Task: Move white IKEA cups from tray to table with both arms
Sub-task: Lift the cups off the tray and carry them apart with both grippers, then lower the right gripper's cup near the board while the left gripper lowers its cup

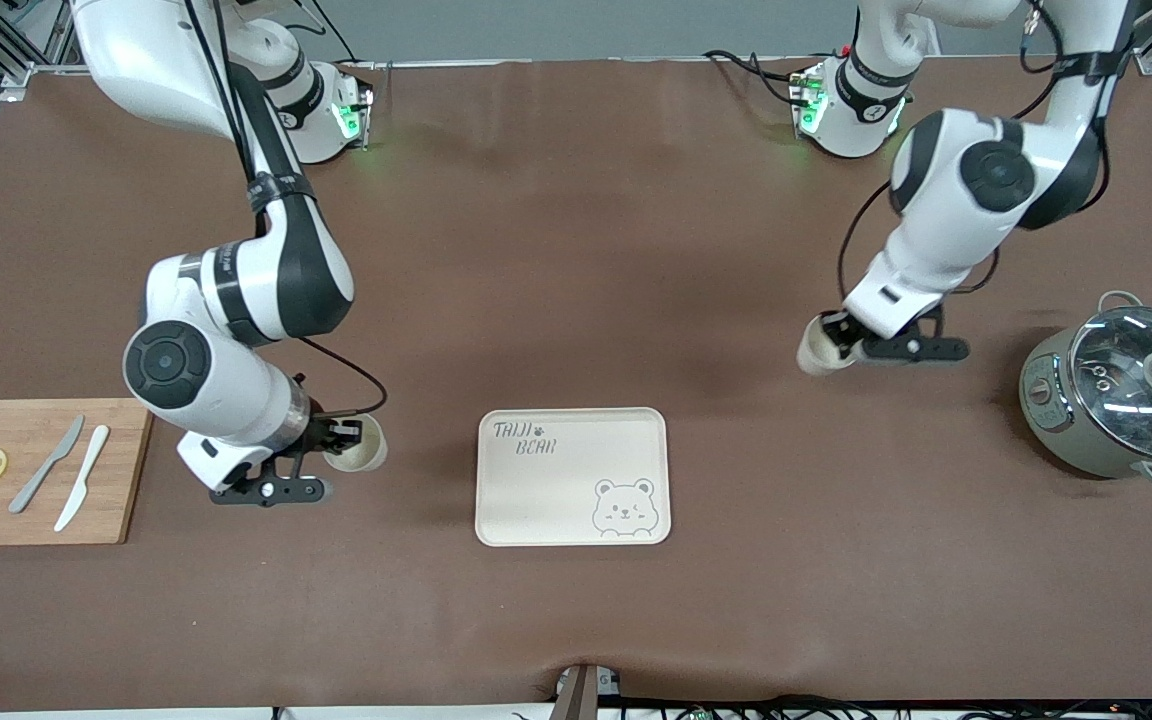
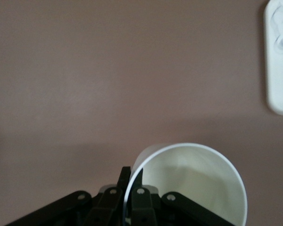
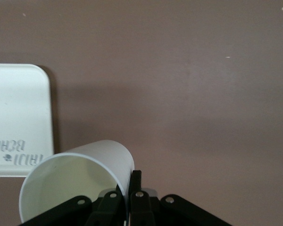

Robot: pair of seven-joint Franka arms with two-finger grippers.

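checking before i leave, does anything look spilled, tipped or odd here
Nothing spilled or damaged. Each pincer is shut on the rim wall of a white cup: the left pincer with its cup, the right pincer with its cup. The tray is bare.

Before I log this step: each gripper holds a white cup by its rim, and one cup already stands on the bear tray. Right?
Not quite. The bear tray holds no cup, as the front view shows. The right gripper grips one cup beside it; the left gripper grips the other cup.
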